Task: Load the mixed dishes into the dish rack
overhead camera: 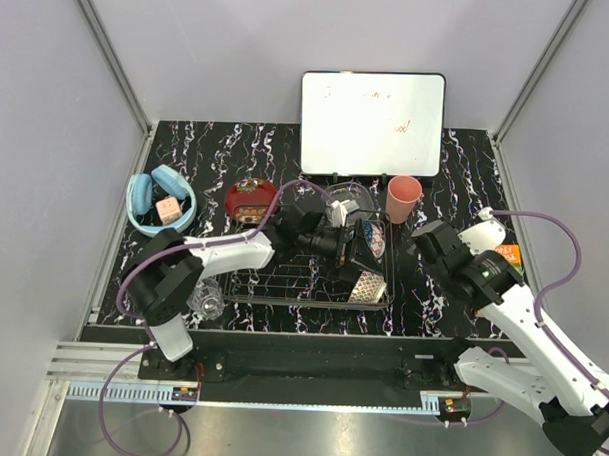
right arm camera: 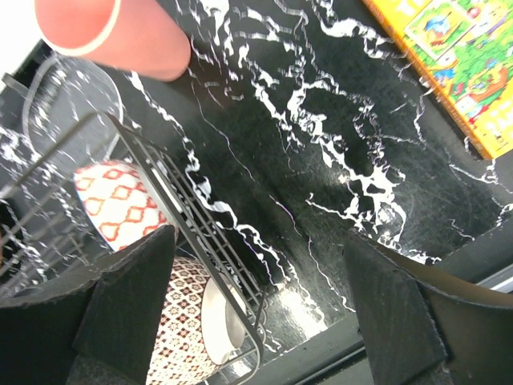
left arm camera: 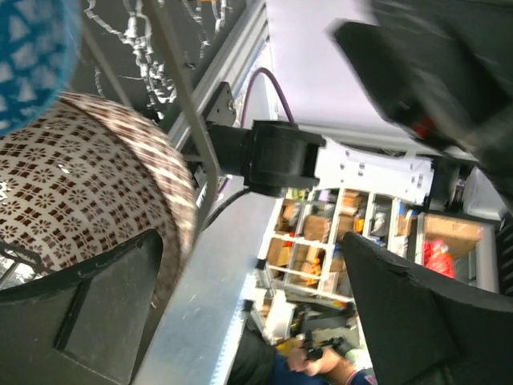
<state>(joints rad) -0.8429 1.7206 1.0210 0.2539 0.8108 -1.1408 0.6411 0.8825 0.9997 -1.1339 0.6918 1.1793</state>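
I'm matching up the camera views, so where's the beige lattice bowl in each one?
Top external: beige lattice bowl at the dish rack's near right corner.
Left wrist: fills the left side.
Right wrist: bottom edge, left of centre, inside the rack.
Shared landmark: the rack's wires beside it.

Red scrawl on the whiteboard point(overhead camera: 372, 112) (too faint to read).

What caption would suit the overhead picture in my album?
Left hand open over the dish rack by the lattice-patterned bowl; pink cup, red bowl and small glass wait outside.
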